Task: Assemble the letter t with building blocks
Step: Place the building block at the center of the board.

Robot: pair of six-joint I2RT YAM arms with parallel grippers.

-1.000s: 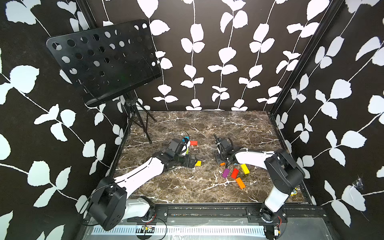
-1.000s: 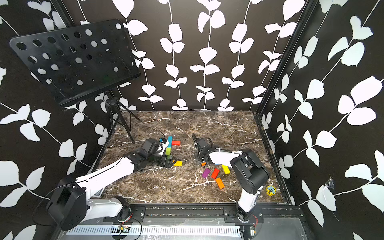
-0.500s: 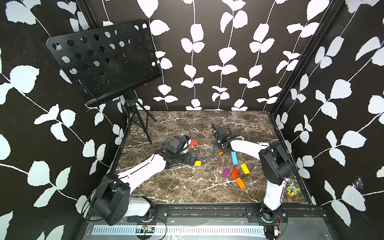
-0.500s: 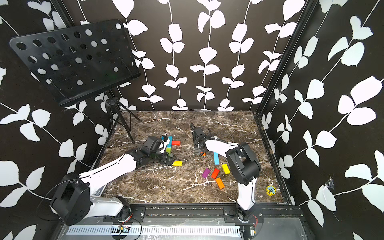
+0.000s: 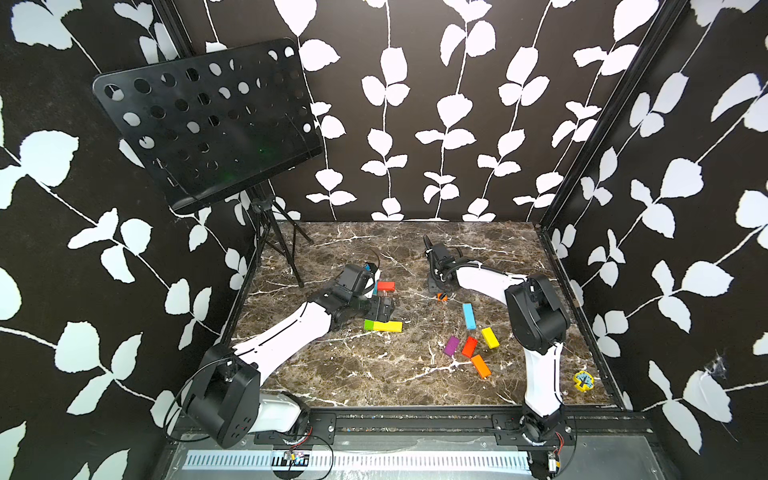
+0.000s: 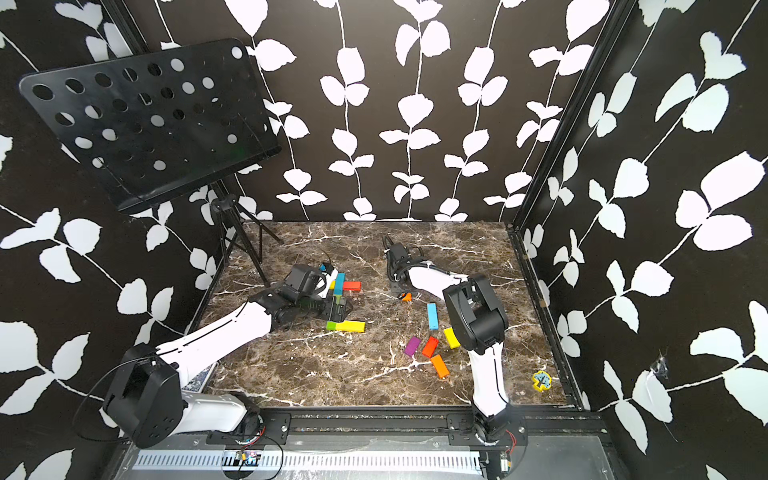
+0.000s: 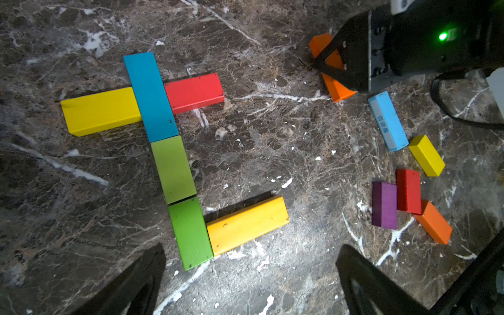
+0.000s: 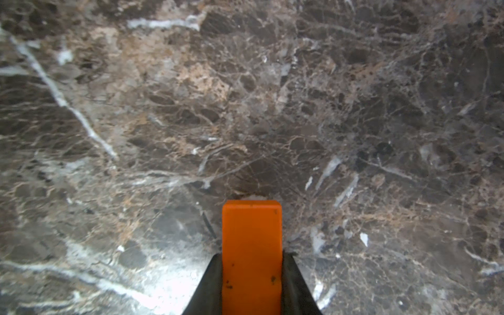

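Observation:
In the left wrist view the letter t lies flat: a blue block [image 7: 150, 95] and two green blocks [image 7: 173, 169] form the stem. A yellow block [image 7: 101, 110] and a red one [image 7: 193, 92] make the crossbar, and a yellow-orange block [image 7: 246, 225] the foot. My left gripper [image 7: 251, 272] hovers open just off the stem's lower end, holding nothing. My right gripper [image 8: 251, 256] is shut on an orange block [image 8: 251, 226], low over the marble behind the loose blocks in both top views [image 5: 443, 296]. Light blue [image 5: 469, 316], yellow [image 5: 490, 337], purple [image 5: 451, 345], red [image 5: 470, 346] and orange [image 5: 480, 365] blocks lie loose.
A black music stand [image 5: 208, 120] on a tripod [image 5: 270, 245] stands at the back left corner of the marble table [image 5: 374, 374]. A small yellow round piece [image 5: 583, 381] lies near the front right edge. Patterned walls close in three sides.
My right arm has carried the orange block away from the loose pile toward the back, uncovering the light blue block. My left gripper has drawn back slightly, showing the green end of the foot.

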